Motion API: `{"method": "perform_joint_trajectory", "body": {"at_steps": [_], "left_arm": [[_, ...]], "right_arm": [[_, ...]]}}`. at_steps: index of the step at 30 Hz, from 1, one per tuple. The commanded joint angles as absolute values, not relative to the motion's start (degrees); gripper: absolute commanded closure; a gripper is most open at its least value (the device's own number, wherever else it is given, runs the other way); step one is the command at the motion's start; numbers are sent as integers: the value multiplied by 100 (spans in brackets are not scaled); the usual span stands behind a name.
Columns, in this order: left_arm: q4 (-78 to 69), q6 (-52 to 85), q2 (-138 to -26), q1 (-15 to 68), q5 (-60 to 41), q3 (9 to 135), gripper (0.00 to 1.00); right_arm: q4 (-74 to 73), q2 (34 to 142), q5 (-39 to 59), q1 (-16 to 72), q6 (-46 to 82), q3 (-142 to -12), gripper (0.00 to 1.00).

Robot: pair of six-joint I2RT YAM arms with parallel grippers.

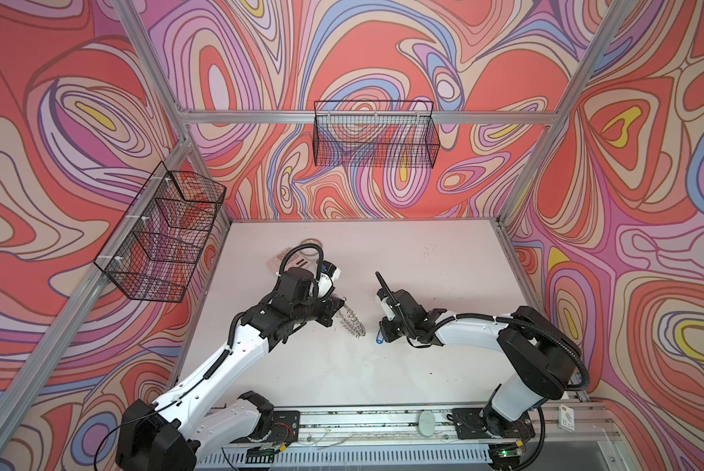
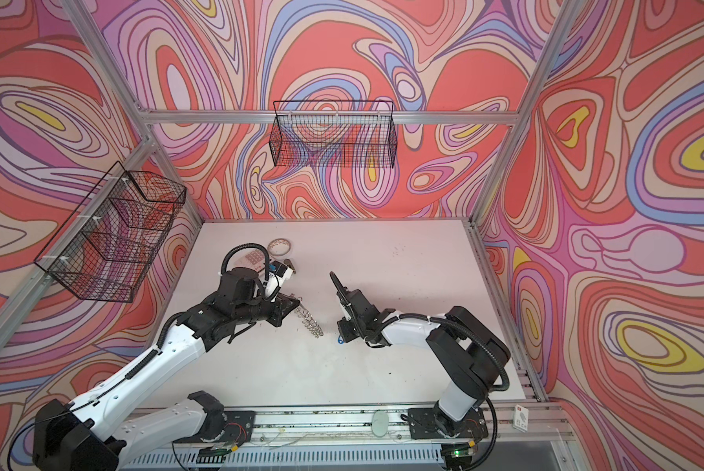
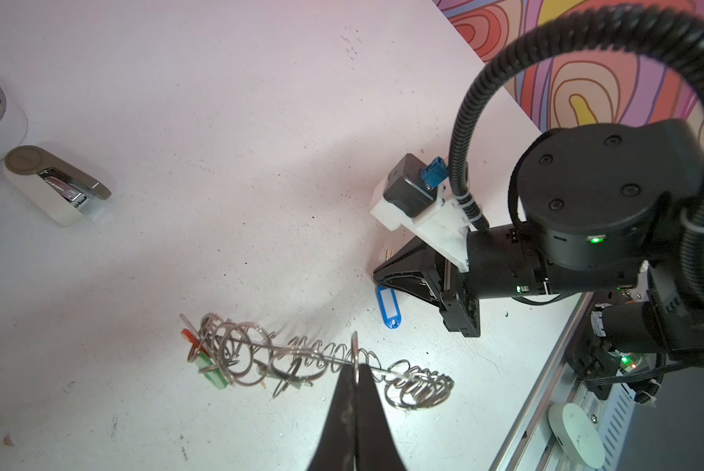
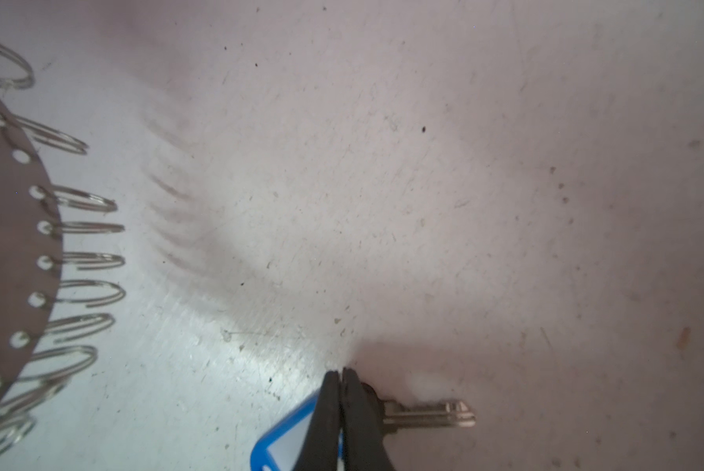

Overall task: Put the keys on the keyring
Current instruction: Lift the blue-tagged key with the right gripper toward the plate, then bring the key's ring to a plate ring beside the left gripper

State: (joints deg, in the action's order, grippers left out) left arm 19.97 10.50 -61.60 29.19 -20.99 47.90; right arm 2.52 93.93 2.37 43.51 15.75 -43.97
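I see dull grey metal on the keyring (image 4: pixel 11 244), shiny wire loops (image 4: pixel 93 261); at my right gripper (image 4: pixel 340 373), glossy blue plastic tag (image 4: pixel 285 440), bright metal key (image 4: pixel 427 414).

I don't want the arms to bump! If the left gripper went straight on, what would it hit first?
Probably just bare table. The left gripper is shut on the keyring, and the right gripper sits off to one side, though depth is hard to judge.
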Motion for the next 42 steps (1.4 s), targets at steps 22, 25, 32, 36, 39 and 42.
{"method": "perform_joint_trajectory", "body": {"at_steps": [22,25,32,36,39,42], "left_arm": [[1954,580,-6149,3336,-2661,5361,100],[1873,595,-6225,3489,-2628,5391,100],[1671,624,-6439,3645,-2740,5432,100],[1556,663,-6512,3675,-2820,5411,100],[1556,694,-6521,3683,-2854,5388,100],[1557,713,-6539,3691,-2883,5396,100]], "right_arm": [[-2572,6120,2092,4375,1470,-3088,100],[-2757,6165,2224,4377,1614,-3096,100],[-3089,6203,2198,4378,1825,-3007,100],[-3135,6270,2214,4377,1862,-3010,100],[-3124,6333,2197,4377,1863,-3006,100],[-3137,6379,2180,4377,1856,-3001,100]]}}
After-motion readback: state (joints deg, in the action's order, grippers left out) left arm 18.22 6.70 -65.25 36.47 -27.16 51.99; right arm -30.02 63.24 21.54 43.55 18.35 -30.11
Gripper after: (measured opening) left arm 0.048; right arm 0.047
